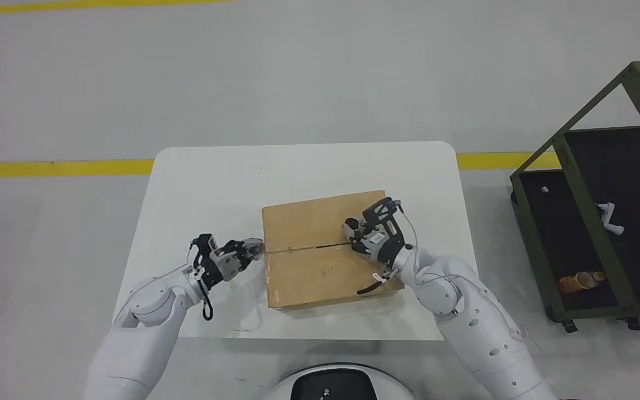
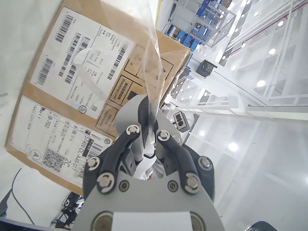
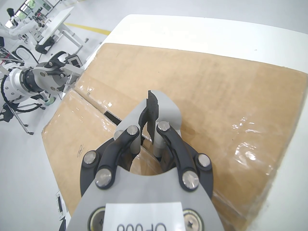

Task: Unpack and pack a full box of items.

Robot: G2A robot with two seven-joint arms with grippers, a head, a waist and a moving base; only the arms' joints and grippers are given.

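Left tool (image 1: 252, 247) (image 2: 148, 111) – grey, with black linkage – sits at the robot's left of the brown cardboard box (image 1: 310, 225) (image 2: 72, 49), just beside its side wall. Its fingers are pressed together on a strip of clear tape (image 2: 151, 49). The strip runs taut from the fingertips up toward the box's upper edge. The wall facing this tool carries white shipping labels with barcodes.

Right tool (image 1: 352, 230) (image 3: 151, 106), of the same build, is over the box top, near the centre seam and toward the robot's right side. Its fingers are pressed together with nothing visible between the black pads. Whether the tips touch the cardboard cannot be told.

The box stands near the middle of the white tabletop (image 1: 200, 190) (image 3: 192, 29), toward the robot's edge. Both top flaps are down – a narrow dark gap shows along the seam, with glossy tape remaining on the cardboard around it.

Beyond the tabletop, a yellow floor line (image 1: 70, 168) crosses the grey floor. A dark green metal cart (image 1: 534, 250) stands on the floor to the robot's right, well apart from the tabletop.
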